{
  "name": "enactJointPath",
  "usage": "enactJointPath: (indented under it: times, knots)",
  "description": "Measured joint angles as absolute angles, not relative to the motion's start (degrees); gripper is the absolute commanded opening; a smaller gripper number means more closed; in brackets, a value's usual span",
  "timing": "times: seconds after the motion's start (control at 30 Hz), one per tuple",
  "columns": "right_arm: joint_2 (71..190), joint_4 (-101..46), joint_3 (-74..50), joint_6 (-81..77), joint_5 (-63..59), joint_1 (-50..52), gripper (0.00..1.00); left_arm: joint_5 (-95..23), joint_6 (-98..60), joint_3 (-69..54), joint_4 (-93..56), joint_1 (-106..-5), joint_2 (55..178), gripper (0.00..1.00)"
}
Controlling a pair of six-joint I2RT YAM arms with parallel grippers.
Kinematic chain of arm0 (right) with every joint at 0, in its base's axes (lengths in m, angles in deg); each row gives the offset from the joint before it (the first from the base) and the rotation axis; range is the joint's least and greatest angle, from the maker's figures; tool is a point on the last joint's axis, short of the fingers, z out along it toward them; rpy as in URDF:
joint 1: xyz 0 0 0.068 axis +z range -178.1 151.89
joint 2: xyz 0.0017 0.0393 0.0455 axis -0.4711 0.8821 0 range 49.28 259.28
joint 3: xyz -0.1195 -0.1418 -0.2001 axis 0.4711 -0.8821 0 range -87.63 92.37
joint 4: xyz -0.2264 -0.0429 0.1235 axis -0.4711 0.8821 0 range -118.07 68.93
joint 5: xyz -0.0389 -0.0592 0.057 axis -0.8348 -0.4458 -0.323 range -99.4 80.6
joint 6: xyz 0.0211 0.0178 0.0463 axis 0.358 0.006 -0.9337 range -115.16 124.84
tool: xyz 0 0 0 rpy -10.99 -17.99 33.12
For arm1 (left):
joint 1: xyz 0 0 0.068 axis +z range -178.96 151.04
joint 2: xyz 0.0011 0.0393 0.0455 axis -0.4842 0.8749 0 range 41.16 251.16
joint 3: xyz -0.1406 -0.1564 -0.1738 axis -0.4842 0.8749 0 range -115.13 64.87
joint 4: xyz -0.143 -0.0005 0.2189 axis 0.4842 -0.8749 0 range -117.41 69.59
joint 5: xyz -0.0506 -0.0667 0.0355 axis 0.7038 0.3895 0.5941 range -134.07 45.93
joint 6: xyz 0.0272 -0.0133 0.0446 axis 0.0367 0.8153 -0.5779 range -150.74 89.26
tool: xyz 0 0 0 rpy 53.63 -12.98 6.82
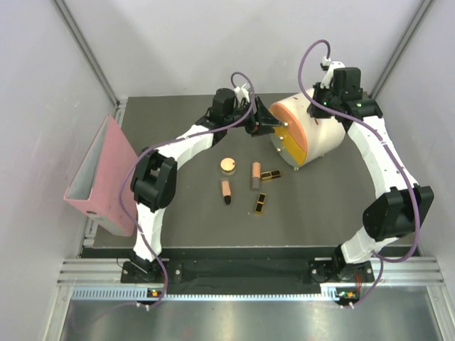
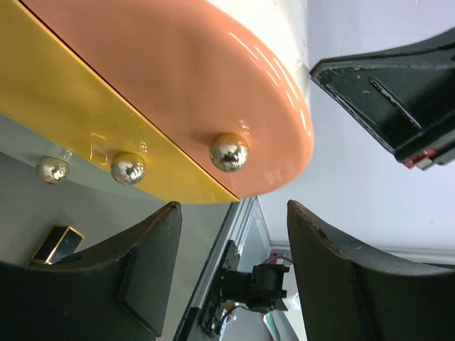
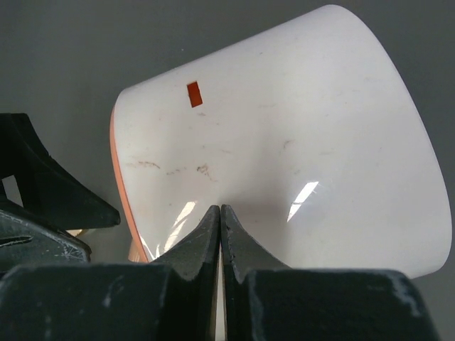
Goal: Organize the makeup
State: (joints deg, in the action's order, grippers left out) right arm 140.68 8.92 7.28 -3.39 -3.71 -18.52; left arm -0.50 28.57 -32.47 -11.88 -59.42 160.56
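The makeup lies on the dark table in the top view: a round peach compact point(image 1: 227, 165), two peach tubes point(image 1: 256, 175) point(image 1: 226, 192) and two black-and-gold cases point(image 1: 270, 174) point(image 1: 261, 203). One case also shows in the left wrist view point(image 2: 58, 244). My left gripper point(image 1: 269, 126) is open and empty in front of the cream drawer box point(image 1: 316, 135). In its wrist view the gripper point(image 2: 234, 213) sits just short of the orange drawer's gold knob point(image 2: 229, 151). My right gripper point(image 1: 318, 114) is shut, its tips point(image 3: 220, 213) against the box's top point(image 3: 284, 142).
A pink binder point(image 1: 103, 177) stands open at the table's left edge. The yellow drawer point(image 2: 85, 121) below the orange one has one gold knob point(image 2: 128, 168). Grey walls enclose the table on three sides.
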Motion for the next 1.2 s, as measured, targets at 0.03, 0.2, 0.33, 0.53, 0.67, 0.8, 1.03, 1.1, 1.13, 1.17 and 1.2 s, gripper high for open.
enactJointPath:
  times: [0.03,0.2,0.33,0.53,0.67,0.8,1.03,1.1,1.13,1.17,1.2]
  knots:
    - [140.7,8.83,7.15,-3.37,-3.73,-18.54,0.0,-0.68,29.03,-32.75,-11.64,-59.57,161.02,0.66]
    - [140.7,8.27,6.84,-3.37,-3.71,-18.52,0.0,-1.68,30.42,-35.44,-10.9,-60.34,163.05,0.6]
    - [140.7,8.14,6.84,-3.33,-3.73,-18.54,0.0,-3.04,30.86,-38.39,-10.44,-61.1,164.58,0.56]
    - [140.7,7.89,6.74,-3.28,-3.73,-18.54,0.0,-4.72,30.64,-40.16,-11.0,-61.67,165.82,0.5]
    - [140.7,7.87,6.74,-3.19,-3.71,-18.54,0.0,-5.53,30.67,-40.44,-10.98,-61.91,166.5,0.5]
    - [140.7,7.83,6.74,-3.06,-3.71,-18.56,0.0,-5.38,30.69,-40.53,-10.9,-62.17,167.24,0.5]
    - [140.81,7.52,6.74,-2.69,-3.58,-18.83,0.0,-5.51,30.99,-40.88,-10.46,-62.59,167.81,0.02]
    - [140.85,7.48,6.74,-2.67,-3.51,-18.91,0.0,-5.35,31.74,-41.12,-10.04,-62.63,168.25,0.0]
    - [140.85,7.48,6.74,-2.67,-3.49,-18.94,0.0,-5.4,31.95,-41.23,-10.0,-62.63,168.29,0.0]
    - [140.85,7.5,6.74,-2.67,-3.44,-18.94,0.0,-5.48,32.0,-41.27,-10.04,-62.63,168.29,0.0]
    - [140.85,7.5,6.74,-2.65,-3.4,-18.96,0.0,-5.53,32.02,-41.27,-10.04,-62.63,168.29,0.0]
